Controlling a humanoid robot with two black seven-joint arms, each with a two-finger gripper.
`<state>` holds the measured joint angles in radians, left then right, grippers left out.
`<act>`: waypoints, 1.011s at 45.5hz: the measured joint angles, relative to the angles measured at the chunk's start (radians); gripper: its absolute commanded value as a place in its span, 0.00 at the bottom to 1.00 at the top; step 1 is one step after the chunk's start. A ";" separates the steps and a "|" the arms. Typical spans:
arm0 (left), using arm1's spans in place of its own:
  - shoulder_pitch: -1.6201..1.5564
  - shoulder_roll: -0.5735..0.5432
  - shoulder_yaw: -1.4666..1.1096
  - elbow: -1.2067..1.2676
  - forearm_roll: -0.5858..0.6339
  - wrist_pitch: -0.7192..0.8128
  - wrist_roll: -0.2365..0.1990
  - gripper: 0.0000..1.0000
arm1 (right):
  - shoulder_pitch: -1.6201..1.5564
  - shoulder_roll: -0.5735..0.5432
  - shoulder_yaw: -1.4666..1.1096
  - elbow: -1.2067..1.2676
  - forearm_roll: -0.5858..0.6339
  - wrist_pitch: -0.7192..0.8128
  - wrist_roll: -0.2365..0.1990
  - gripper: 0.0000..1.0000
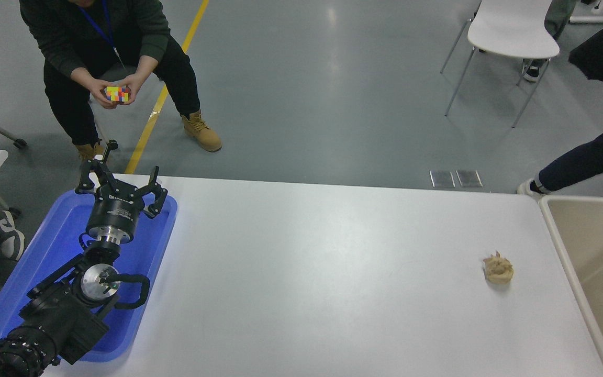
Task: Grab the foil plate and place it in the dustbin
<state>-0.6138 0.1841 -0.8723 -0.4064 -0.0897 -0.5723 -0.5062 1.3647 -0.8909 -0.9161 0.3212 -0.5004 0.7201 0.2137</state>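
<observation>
Head view, table: white rectangular table (306,272), seen from above and slightly behind.

Blue tray: blue rectangular plastic tray (147,272) at the table's near left corner, one end reaching the far left edge; inner floor largely covered from sight by the arm above it, visible floor bare blue.

Left arm: black robot left arm (55,314), entering from the lower left corner, stretched over the blue tray and pointing away.

Left gripper: black multi-fingered left gripper (121,180) above the tray's far end, fingers spread apart, nothing between them.

Right gripper: out of the picture.

Dustbin: large beige rectangular dustbin (558,230) with pale cream rim at the right edge, just beside the table's right side; only part inside the picture; visible inner walls and floor smooth and plain, contents of the unseen part impossible to tell.

Foil plate: nowhere in sight, neither on the table, nor in the tray, nor in the visible part of the dustbin.

Paper wad: small tan crumpled wad of paper (498,268) on the table's right part, near the dustbin but apart from it.

Person, far left: crouching person in dark clothes and tan boots (108,63) beyond the table, both hands around a multicoloured puzzle cube (117,94).

Floor beyond: white chair with metal legs (511,31) at the upper right; yellow floor stripe (163,99); another person's dark trouser leg (584,162) at the right edge.
</observation>
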 measured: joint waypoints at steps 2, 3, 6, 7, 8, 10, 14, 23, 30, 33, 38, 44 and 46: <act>0.000 0.000 0.000 0.000 0.000 0.000 0.000 1.00 | -0.050 0.003 0.030 -0.038 0.001 -0.007 0.000 0.00; 0.000 0.000 0.000 0.000 0.000 0.000 0.000 1.00 | -0.069 0.005 0.042 -0.051 0.002 -0.011 0.000 0.00; 0.000 0.000 0.000 0.000 0.000 0.000 0.000 1.00 | -0.129 0.013 0.079 -0.088 0.003 -0.030 -0.002 0.00; 0.000 0.000 0.000 0.000 0.000 0.000 0.000 1.00 | -0.154 0.017 0.094 -0.101 0.003 -0.041 -0.004 0.00; 0.000 0.000 0.000 0.000 0.000 0.000 0.000 1.00 | -0.170 0.020 0.103 -0.108 0.004 -0.049 -0.005 0.00; 0.000 0.000 0.000 0.000 0.000 0.000 0.000 1.00 | -0.204 0.025 0.124 -0.123 0.004 -0.066 -0.006 0.00; 0.000 0.000 0.000 0.000 0.000 0.000 0.000 1.00 | -0.281 0.040 0.168 -0.148 0.010 -0.108 -0.011 0.00; -0.001 0.000 0.000 0.000 0.000 0.000 0.000 1.00 | -0.417 0.082 0.243 -0.193 0.053 -0.168 -0.023 0.00; -0.001 0.000 0.000 0.000 0.000 0.000 0.000 1.00 | -0.505 0.119 0.275 -0.216 0.102 -0.220 -0.032 0.00; -0.001 0.000 0.000 0.000 0.000 0.000 0.000 1.00 | -0.536 0.134 0.284 -0.223 0.119 -0.242 -0.035 0.00; -0.001 0.000 0.000 0.000 0.000 0.000 0.000 1.00 | -0.580 0.159 0.299 -0.231 0.144 -0.276 -0.039 0.00; -0.001 0.000 0.000 0.000 0.000 0.000 0.000 1.00 | -0.620 0.184 0.311 -0.235 0.161 -0.309 -0.041 0.00; -0.001 0.000 0.000 0.000 0.000 0.000 0.000 1.00 | -0.628 0.189 0.313 -0.236 0.164 -0.316 -0.041 0.00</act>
<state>-0.6150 0.1841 -0.8721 -0.4065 -0.0899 -0.5722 -0.5062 0.7371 -0.7021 -0.6027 0.0852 -0.3364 0.4045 0.1725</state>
